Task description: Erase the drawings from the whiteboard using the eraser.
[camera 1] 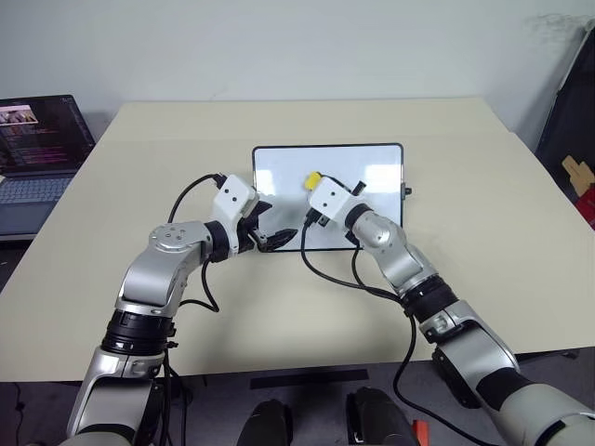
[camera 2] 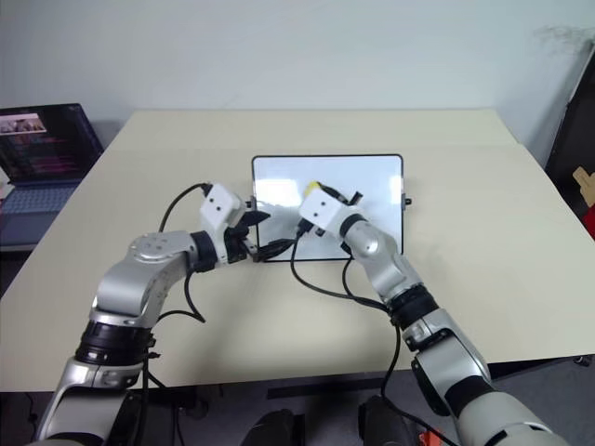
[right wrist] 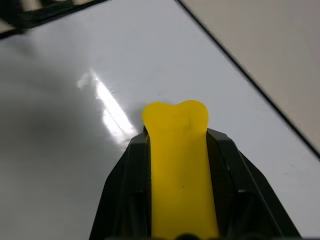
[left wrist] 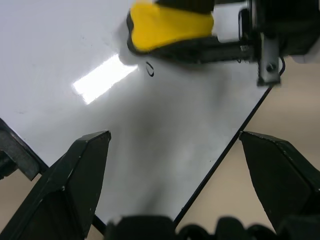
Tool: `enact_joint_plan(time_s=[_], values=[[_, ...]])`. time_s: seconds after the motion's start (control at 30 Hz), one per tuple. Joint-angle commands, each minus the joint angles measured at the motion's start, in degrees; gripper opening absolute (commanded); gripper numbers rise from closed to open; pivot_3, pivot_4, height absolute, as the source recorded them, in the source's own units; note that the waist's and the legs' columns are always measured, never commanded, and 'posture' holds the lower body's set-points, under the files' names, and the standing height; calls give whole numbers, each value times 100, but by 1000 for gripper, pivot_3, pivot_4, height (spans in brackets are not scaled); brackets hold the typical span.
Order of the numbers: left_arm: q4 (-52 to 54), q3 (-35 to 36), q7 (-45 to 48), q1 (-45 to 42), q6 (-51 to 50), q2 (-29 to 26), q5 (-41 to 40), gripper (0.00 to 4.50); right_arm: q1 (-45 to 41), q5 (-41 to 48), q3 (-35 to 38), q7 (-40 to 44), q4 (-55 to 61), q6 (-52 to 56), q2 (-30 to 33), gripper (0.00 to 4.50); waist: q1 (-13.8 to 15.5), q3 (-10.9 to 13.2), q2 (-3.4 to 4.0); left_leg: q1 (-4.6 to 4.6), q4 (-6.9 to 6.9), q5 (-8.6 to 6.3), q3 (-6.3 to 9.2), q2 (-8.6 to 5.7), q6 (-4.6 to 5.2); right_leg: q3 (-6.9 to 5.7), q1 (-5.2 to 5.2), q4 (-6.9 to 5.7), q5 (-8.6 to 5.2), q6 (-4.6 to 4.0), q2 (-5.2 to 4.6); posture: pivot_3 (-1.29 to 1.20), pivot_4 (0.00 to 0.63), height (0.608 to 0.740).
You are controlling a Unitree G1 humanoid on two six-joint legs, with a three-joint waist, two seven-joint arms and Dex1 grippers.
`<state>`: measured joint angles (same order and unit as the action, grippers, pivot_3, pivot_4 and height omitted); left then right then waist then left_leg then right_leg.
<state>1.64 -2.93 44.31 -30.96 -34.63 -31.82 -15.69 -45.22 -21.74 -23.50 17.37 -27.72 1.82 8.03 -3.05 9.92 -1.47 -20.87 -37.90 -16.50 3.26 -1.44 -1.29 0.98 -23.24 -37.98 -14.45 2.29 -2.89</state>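
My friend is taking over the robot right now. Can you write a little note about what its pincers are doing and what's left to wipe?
Right pincer: shut on the yellow eraser, over the whiteboard.
Left pincer: open, at the whiteboard's near left edge, with that edge between its fingers.
Whiteboard is on a stand on the table.
Done: most of the whiteboard looks clean.
Left: one small dark mark next to the eraser; wipe it.

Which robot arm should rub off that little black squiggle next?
The right. Its tool already grips the yellow eraser, sitting on the whiteboard right beside the small mark. The left tool is open, empty, at the board's near edge.
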Motion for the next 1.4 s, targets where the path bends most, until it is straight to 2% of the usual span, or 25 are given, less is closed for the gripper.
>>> enact_joint_plan(time_s=[0.03,0.17,0.33,0.43,0.53,0.67,0.8,0.9,1.0,1.07,1.13,1.2,1.3,1.4], values=[[149,127,-26,-66,56,-41,-41,4500,369,-95,-385,753,-13,469,53,1146,-20,0,0,2,0,0,-1,0,0,1,0,-3,0,0,1,0,150,740],[147,130,-34,-65,52,-42,-36,4500,321,-125,-257,567,127,508,49,1146,-10,0,0,4,-5,1,2,0,0,-1,3,-11,2,-1,3,0,150,740],[166,119,-36,-50,42,-24,-46,4500,-74,-72,218,-329,26,284,13,1146,8,2,0,4,-10,7,4,0,-2,-2,5,-14,4,-3,6,0,150,740],[170,122,-35,-44,40,-24,-49,4500,-148,76,418,-528,45,163,30,1145,60,2,0,1,-9,8,7,-1,-4,-4,3,-12,5,-4,5,0,150,740],[198,128,-48,-30,31,-16,-56,4500,-53,377,549,-246,345,97,-27,1145,76,2,0,-3,-3,6,8,-1,-4,-4,0,-5,5,-3,3,0,150,740],[264,158,-78,25,11,-1,-86,4500,337,1109,850,460,1430,423,4,1144,78,2,0,-33,2,4,6,2,-8,-3,-27,8,0,0,2,0,150,740],[353,276,-44,139,248,37,-181,4500,857,2581,1440,1359,3049,1533,63,1144,94,2,1,-117,-10,13,5,1,-25,-3,-103,3,1,2,-6,0,150,740],[560,361,43,324,423,67,-321,4500,1310,3683,1805,1938,4386,2648,443,1144,129,3,1,-121,-4,4,10,2,-11,-5,-102,12,0,1,-8,0,150,740],[769,414,30,542,419,120,-446,4500,1853,4147,1957,2213,5301,3430,1130,1144,141,2,1,-119,-6,-3,17,-1,2,-9,-90,25,0,2,-13,0,150,740],[880,386,30,645,414,134,-467,4500,2301,4084,1855,2395,5703,3586,1716,1144,149,2,1,-115,-6,-4,19,-2,4,-9,-84,25,0,2,-14,0,150,740],[923,262,28,713,588,131,-326,4500,2878,3589,1571,2550,5903,3356,2482,1144,166,3,0,-115,-8,-4,22,-4,4,-13,-81,25,-1,3,-13,0,150,740],[925,93,95,756,768,105,-181,4500,3341,3259,1430,2568,5922,2999,2911,1144,168,4,-2,-114,-8,-4,19,-9,5,-16,-80,24,-3,6,-14,0,150,740],[912,-112,183,751,841,148,-148,4500,3921,2772,1348,2398,5796,2355,3216,1144,152,5,-4,-106,-8,-4,10,-10,5,-16,-76,19,-4,8,-13,0,150,740],[819,-204,284,667,853,166,-177,4500,4095,2457,1300,2128,5690,1952,3119,1144,118,6,-5,-99,-9,-3,-1,-6,5,-8,-77,10,-4,9,-9,0,150,740]])
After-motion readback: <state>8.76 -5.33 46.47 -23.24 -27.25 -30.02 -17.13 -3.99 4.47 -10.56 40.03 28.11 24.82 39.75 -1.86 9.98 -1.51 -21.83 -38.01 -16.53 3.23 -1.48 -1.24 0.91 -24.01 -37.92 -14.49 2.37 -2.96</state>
